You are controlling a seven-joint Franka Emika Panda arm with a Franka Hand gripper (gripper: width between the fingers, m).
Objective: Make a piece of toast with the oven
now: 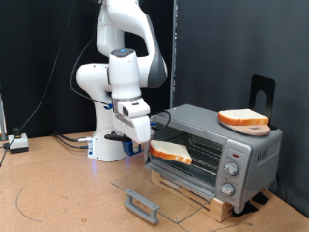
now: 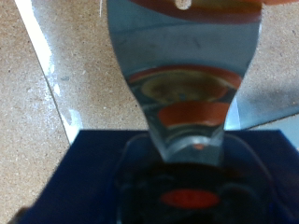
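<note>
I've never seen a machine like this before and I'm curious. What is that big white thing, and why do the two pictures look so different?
The big white thing is a robot arm. At its end is a gripper with two fingers, a bit like a hand. One picture comes from a camera standing in the room. The other comes from a small camera on the robot's hand, so it is very close and blurry.

In the room picture, the fingers hold a metal tool with a slice of bread at its end, right at the open front of a small silver oven. The oven's glass door is folded down flat. A second slice of bread lies on top of the oven. The oven sits on a brown table.

In the hand picture, the shiny shape is the metal tool; the rest is too blurry to tell.
</note>
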